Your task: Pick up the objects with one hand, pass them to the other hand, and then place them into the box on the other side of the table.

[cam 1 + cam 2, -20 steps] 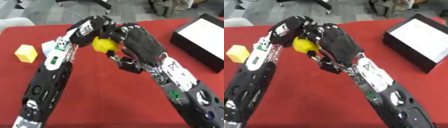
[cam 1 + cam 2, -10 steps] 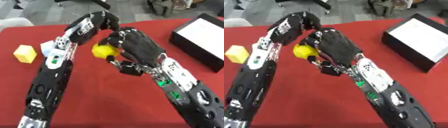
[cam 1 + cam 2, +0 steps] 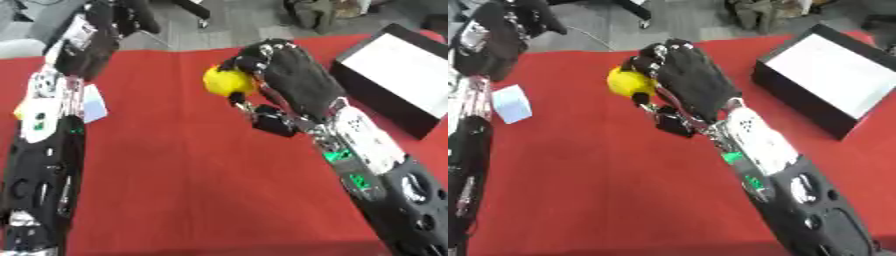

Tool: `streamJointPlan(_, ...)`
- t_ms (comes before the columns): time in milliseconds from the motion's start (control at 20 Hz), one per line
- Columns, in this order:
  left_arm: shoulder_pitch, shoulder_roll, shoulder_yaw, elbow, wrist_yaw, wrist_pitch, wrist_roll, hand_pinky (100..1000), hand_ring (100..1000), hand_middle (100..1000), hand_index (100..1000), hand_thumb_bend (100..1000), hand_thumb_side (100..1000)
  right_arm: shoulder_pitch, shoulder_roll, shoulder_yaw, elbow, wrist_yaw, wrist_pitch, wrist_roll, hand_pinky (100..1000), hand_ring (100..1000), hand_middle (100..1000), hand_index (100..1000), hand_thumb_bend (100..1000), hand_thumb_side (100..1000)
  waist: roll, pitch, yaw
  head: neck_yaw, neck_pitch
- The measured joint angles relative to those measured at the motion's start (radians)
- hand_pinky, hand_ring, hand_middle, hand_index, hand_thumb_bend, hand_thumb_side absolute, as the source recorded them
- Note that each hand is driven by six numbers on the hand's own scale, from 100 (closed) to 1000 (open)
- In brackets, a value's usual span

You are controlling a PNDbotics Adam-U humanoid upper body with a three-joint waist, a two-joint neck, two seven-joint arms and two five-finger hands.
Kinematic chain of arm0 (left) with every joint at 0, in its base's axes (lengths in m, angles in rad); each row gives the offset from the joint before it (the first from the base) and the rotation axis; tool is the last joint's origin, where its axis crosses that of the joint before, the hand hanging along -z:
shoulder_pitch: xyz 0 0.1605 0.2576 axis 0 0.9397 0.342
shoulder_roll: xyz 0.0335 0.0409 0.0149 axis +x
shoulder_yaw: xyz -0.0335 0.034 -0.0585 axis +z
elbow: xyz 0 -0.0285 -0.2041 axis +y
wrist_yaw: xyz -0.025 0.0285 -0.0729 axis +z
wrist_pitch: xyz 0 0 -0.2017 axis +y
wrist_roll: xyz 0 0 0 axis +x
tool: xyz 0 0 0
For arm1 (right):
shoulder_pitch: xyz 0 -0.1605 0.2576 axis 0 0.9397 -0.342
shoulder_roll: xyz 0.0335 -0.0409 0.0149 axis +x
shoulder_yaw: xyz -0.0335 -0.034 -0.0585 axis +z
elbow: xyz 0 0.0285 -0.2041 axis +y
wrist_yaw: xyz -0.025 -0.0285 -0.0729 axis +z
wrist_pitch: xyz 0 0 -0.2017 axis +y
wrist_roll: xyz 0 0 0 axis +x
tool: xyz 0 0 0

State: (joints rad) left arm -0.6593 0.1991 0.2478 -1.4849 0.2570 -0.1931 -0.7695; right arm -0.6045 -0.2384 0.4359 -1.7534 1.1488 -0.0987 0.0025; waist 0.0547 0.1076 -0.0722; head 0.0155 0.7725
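Observation:
My right hand (image 3: pixel 284 80) is curled round a yellow ball (image 3: pixel 225 81) and holds it above the middle of the red table (image 3: pixel 175 175). Its fingers wrap the ball from the right, and the ball's left side shows. My left hand (image 3: pixel 127 17) is raised at the far upper left, well apart from the ball, with relaxed fingers holding nothing. The black box (image 3: pixel 824 75) with a white inside stands open at the right edge of the table, to the right of my right hand.
A pale block (image 3: pixel 511 103) lies on the red cloth at the left, beside my left forearm (image 3: pixel 52 130). A bit of yellow (image 3: pixel 19 112) shows behind that forearm. Grey floor and chair legs lie beyond the table's far edge.
My left hand has let go of the ball and drawn away up and to the left. The right hand now holds the ball alone. The view has shifted.

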Motion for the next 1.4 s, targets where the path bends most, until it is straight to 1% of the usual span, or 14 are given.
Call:
streamJointPlan(300, 0.110, 0.117, 0.114, -0.084, -0.026, -0.047, 0.096, 734, 631, 612, 764, 232, 604, 0.034, -0.101, -0.142, 0.102, -0.020, 0.094, -0.092, 475, 363, 411, 340, 100, 100, 0.009, 0.000, -0.002, -0.049, 0.000)
streamJointPlan(500, 0.196, 0.203, 0.200, -0.067, -0.083, -0.107, 0.159, 731, 633, 614, 768, 216, 568, 0.033, -0.165, -0.244, 0.201, -0.076, 0.158, -0.154, 465, 360, 414, 364, 100, 100, 0.011, 0.000, 0.004, -0.083, 0.000)
streamJointPlan(550, 0.207, 0.220, 0.214, -0.053, -0.100, -0.122, 0.175, 727, 631, 614, 768, 187, 542, 0.031, -0.179, -0.271, 0.227, -0.091, 0.174, -0.171, 460, 358, 416, 392, 100, 100, 0.011, 0.000, 0.010, -0.091, 0.000)
streamJointPlan(600, 0.217, 0.235, 0.227, -0.037, -0.117, -0.135, 0.188, 726, 631, 614, 768, 174, 527, 0.026, -0.191, -0.297, 0.254, -0.107, 0.190, -0.185, 463, 363, 428, 486, 100, 100, 0.011, 0.000, 0.014, -0.098, 0.000)
streamJointPlan(650, 0.228, 0.250, 0.239, -0.019, -0.133, -0.147, 0.200, 724, 631, 614, 769, 170, 517, 0.018, -0.204, -0.323, 0.280, -0.123, 0.207, -0.197, 476, 379, 450, 585, 100, 128, 0.011, 0.000, 0.015, -0.105, 0.000)
streamJointPlan(700, 0.235, 0.266, 0.249, 0.002, -0.148, -0.155, 0.208, 724, 633, 613, 772, 109, 389, 0.010, -0.220, -0.350, 0.307, -0.139, 0.223, -0.203, 514, 426, 518, 754, 100, 176, 0.011, 0.000, 0.018, -0.110, 0.000)
streamJointPlan(750, 0.239, 0.283, 0.258, 0.027, -0.166, -0.162, 0.213, 724, 634, 618, 774, 175, 497, 0.002, -0.236, -0.378, 0.334, -0.151, 0.240, -0.202, 538, 462, 559, 801, 147, 356, 0.011, 0.000, 0.021, -0.116, 0.000)
streamJointPlan(800, 0.239, 0.299, 0.263, 0.051, -0.183, -0.169, 0.213, 723, 636, 620, 776, 181, 489, -0.007, -0.252, -0.405, 0.361, -0.155, 0.257, -0.197, 586, 530, 626, 872, 258, 432, 0.011, 0.000, 0.024, -0.123, 0.000)
streamJointPlan(900, 0.232, 0.332, 0.266, 0.102, -0.215, -0.184, 0.204, 723, 638, 620, 777, 191, 481, -0.023, -0.277, -0.456, 0.414, -0.150, 0.290, -0.176, 633, 595, 688, 915, 358, 479, 0.010, 0.003, 0.031, -0.133, 0.000)
streamJointPlan(950, 0.224, 0.348, 0.265, 0.127, -0.231, -0.194, 0.196, 723, 644, 625, 782, 216, 460, -0.031, -0.288, -0.473, 0.441, -0.142, 0.306, -0.163, 692, 683, 756, 956, 444, 529, 0.010, 0.005, 0.032, -0.138, 0.000)
streamJointPlan(1100, 0.190, 0.400, 0.250, 0.206, -0.280, -0.229, 0.163, 723, 651, 634, 790, 252, 437, -0.053, -0.315, -0.490, 0.520, -0.104, 0.355, -0.118, 783, 796, 824, 980, 520, 597, 0.007, 0.006, 0.032, -0.149, 0.000)
streamJointPlan(1200, 0.135, 0.429, 0.231, 0.303, -0.404, -0.290, 0.165, 724, 662, 650, 801, 299, 421, -0.120, -0.323, -0.463, 0.658, -0.050, 0.416, -0.059, 868, 885, 881, 988, 591, 676, 0.004, 0.006, 0.033, -0.153, 0.000)
streamJointPlan(1300, 0.067, 0.437, 0.211, 0.417, -0.639, -0.373, 0.239, 727, 674, 665, 811, 335, 419, -0.184, -0.322, -0.430, 0.805, 0.014, 0.459, -0.003, 907, 920, 906, 993, 614, 704, 0.002, 0.006, 0.032, -0.155, 0.000)
streamJointPlan(1400, 0.022, 0.437, 0.186, 0.520, -0.867, -0.445, 0.342, 730, 685, 680, 820, 361, 425, -0.202, -0.322, -0.415, 0.897, 0.064, 0.471, 0.042, 914, 924, 910, 992, 613, 704, -0.001, 0.006, 0.026, -0.155, 0.000)
